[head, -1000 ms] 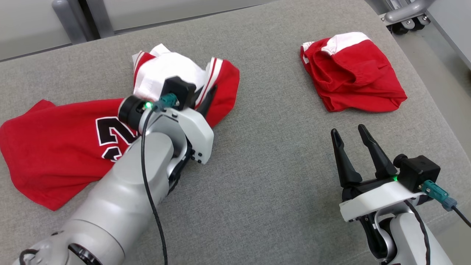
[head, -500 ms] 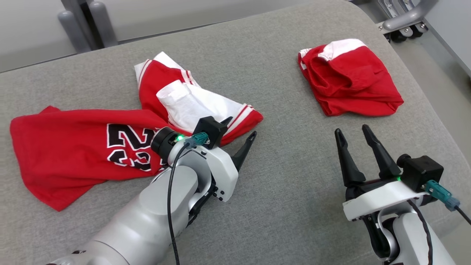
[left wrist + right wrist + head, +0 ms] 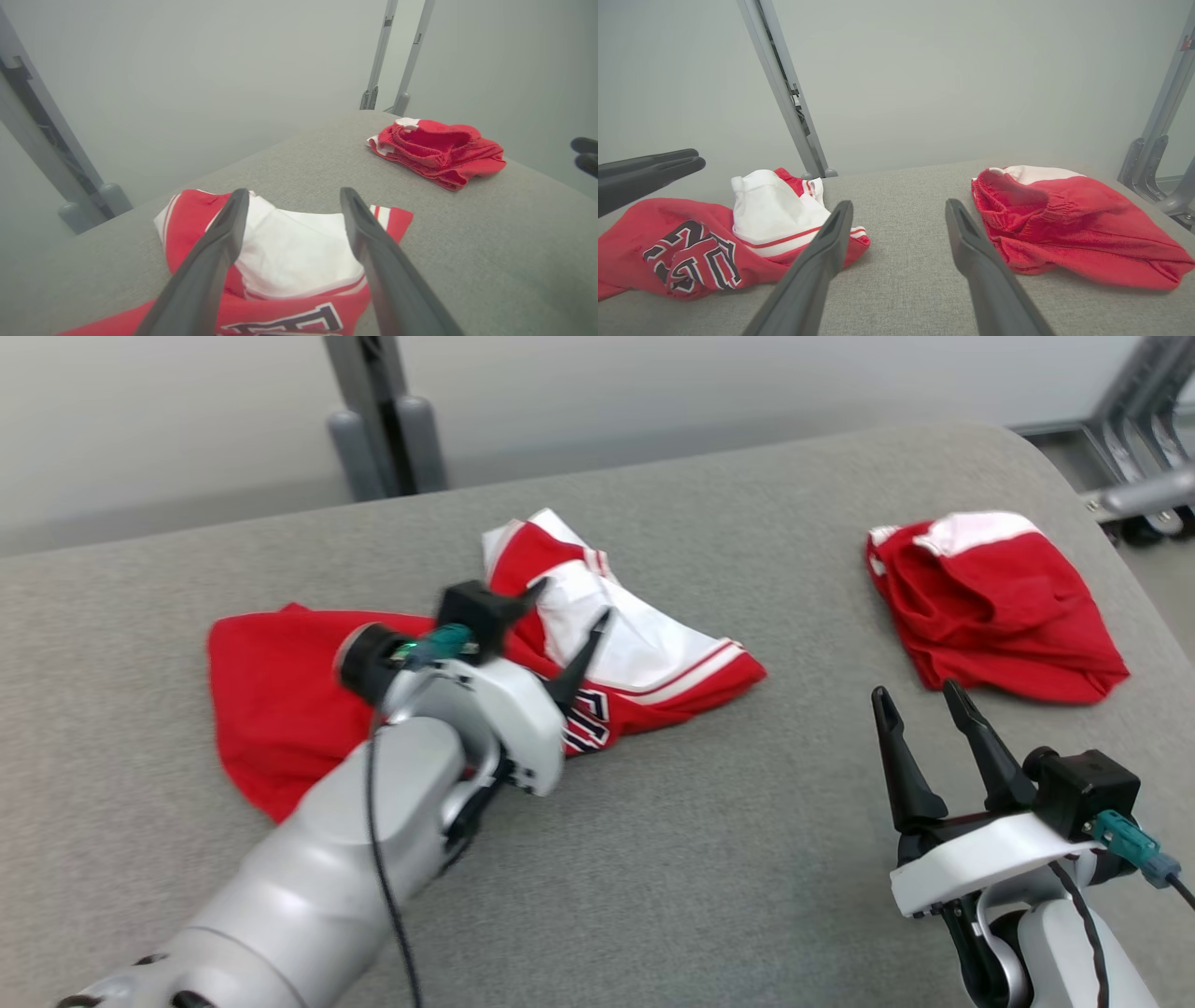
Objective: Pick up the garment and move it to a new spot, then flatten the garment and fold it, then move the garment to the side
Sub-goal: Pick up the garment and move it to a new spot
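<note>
jersey [image 3: 271, 709], red with white panels and black numerals, lies crumpled on the left half of the grey padded table [image 3: 728, 859], closer to the far edge than to the near one. its red body spreads toward the robot's left. a white part with red stripes is folded over it on the right side, and a wedge of hem points toward the middle of the table. in the left wrist view the white part of the jersey [image 3: 289, 252] sits just beyond the fingers, with the top of a numeral below them. in the right wrist view the numerals are bunched in wrinkles.

left gripper [image 3: 571, 602] hangs over the jersey where red meets white, its two dark fingers spread wide with nothing between them. whether the tips touch the cloth i cannot tell, as the head view is a little blurred there.

right gripper [image 3: 915, 695] stands low over bare table at the near right, fingers apart and empty, pointing toward the far edge, well apart from the jersey.

red shorts [image 3: 999, 616], a folded bundle with a white band, lie at the far right of the table, just beyond the right gripper's tips and well apart from the jersey.

a metal post [image 3: 383, 429] rises behind the far edge against a pale wall.
</note>
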You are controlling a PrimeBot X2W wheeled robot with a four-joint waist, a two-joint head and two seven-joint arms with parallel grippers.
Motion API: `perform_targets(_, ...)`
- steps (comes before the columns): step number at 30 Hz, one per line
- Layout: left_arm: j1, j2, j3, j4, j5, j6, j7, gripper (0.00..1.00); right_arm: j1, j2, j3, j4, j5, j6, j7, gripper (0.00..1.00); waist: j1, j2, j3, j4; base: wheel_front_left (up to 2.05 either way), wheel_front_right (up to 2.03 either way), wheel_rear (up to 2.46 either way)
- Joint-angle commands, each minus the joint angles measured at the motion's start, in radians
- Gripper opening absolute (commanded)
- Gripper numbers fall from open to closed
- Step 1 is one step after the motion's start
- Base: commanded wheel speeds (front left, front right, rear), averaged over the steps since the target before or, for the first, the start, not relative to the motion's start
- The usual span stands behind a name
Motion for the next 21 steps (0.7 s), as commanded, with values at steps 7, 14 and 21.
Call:
perform_targets(7, 0.045, 0.112, 0.054, 0.071, -0.068, 0.017, 0.064, 1.00, 0.037, -0.007, -0.001, -0.034, -0.008, 0.000, 0.031, 1.00, 0.0000, -0.0001, -0.061, 0.106, 0.00, 0.00, 0.00)
perform_targets(14, 0.055, 0.177, 0.096, 0.118, -0.118, 0.024, 0.102, 1.00, 0.033, -0.007, 0.003, -0.053, -0.013, 0.000, 0.043, 1.00, 0.0000, -0.0001, -0.035, 0.129, 0.00, 0.00, 0.00)
perform_targets(21, 0.011, 0.225, 0.137, 0.151, -0.166, 0.007, 0.154, 1.00, 0.015, -0.006, 0.003, -0.093, -0.032, 0.000, 0.059, 1.00, 0.0000, -0.0001, 0.030, 0.120, 0.00, 0.00, 0.00)
